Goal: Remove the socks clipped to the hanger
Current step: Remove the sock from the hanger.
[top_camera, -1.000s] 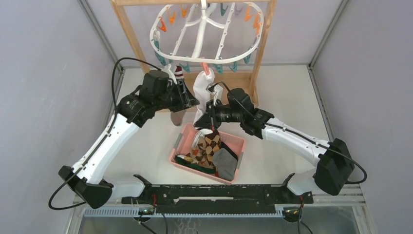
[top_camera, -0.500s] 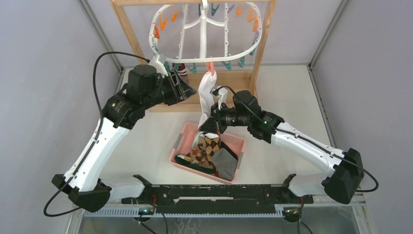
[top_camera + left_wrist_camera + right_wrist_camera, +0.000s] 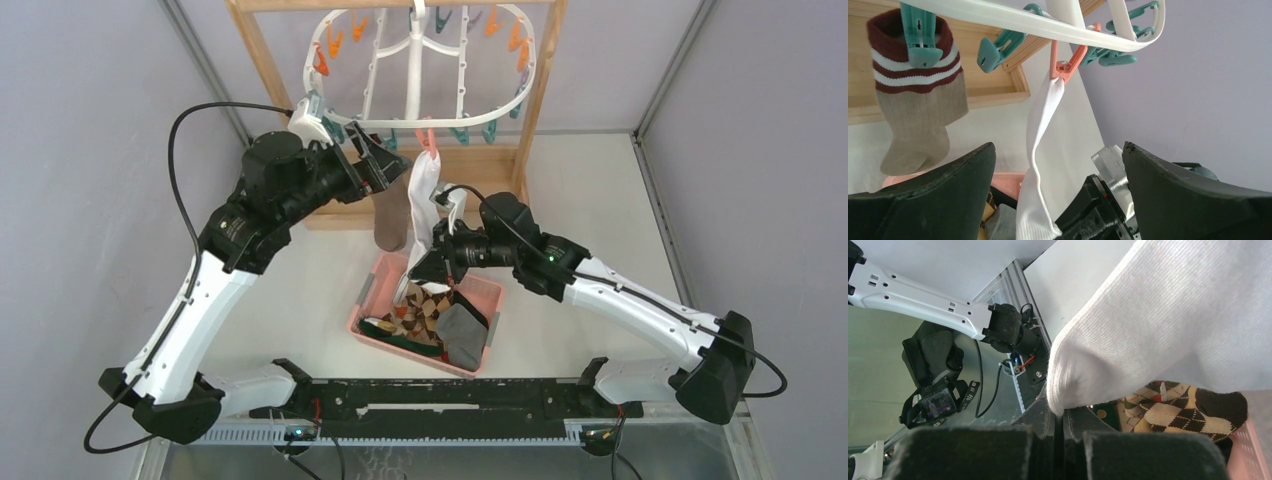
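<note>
The right gripper (image 3: 420, 268) is clamping the white sock (image 3: 420, 200) at the toe, below its orange clip (image 3: 1068, 62) on the hanger (image 3: 415, 70); the sock's long axis is running near-vertical. The left gripper (image 3: 378, 165), fingers apart, is facing the brown sock (image 3: 923, 120).

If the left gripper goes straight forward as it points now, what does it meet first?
Probably the long white fabric sock hanging from an orange plastic clip; depth is unclear.

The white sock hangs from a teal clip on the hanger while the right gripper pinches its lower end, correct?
No: the white sock hangs from an orange clip, not a teal one, on the hanger; the left wrist view shows it. The right gripper does pinch its lower end.
</note>
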You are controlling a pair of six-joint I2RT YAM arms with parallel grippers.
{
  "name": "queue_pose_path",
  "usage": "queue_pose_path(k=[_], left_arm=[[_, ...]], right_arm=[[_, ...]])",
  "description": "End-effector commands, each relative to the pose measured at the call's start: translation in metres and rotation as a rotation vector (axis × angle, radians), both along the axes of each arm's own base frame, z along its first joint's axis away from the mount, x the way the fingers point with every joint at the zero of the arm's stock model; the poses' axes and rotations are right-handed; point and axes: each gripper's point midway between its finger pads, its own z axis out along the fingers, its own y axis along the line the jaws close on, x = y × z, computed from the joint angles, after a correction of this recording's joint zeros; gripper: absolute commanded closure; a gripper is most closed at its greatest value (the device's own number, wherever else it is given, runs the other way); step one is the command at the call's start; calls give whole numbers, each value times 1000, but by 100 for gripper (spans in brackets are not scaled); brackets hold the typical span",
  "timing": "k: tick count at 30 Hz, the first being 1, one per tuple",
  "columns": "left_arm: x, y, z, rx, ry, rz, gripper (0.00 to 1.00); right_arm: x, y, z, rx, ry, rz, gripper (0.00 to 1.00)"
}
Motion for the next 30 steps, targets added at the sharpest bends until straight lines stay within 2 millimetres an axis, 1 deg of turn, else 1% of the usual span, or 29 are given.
queue_pose_path(k=[1,7,13,17,21,30], left_arm=[[4,-8,13,-43,-60,-13,0],[18,-12,10,-7,-69,7,0],[32,-15,12,22,-86,29,2],[40,-14,13,44,-111,57,6],[48,-19,16,64,-129,59,9],[58,-29,27,96,-131,49,14]], right_arm=[[-10,0,20,45,-57,24,100],[-18,4,23,56,-59,48,100],[-22,6,22,54,-56,54,100],[-24,7,21,47,-54,58,100],[-27,8,18,36,-55,63,100],[-30,11,11,-13,-75,73,100]])
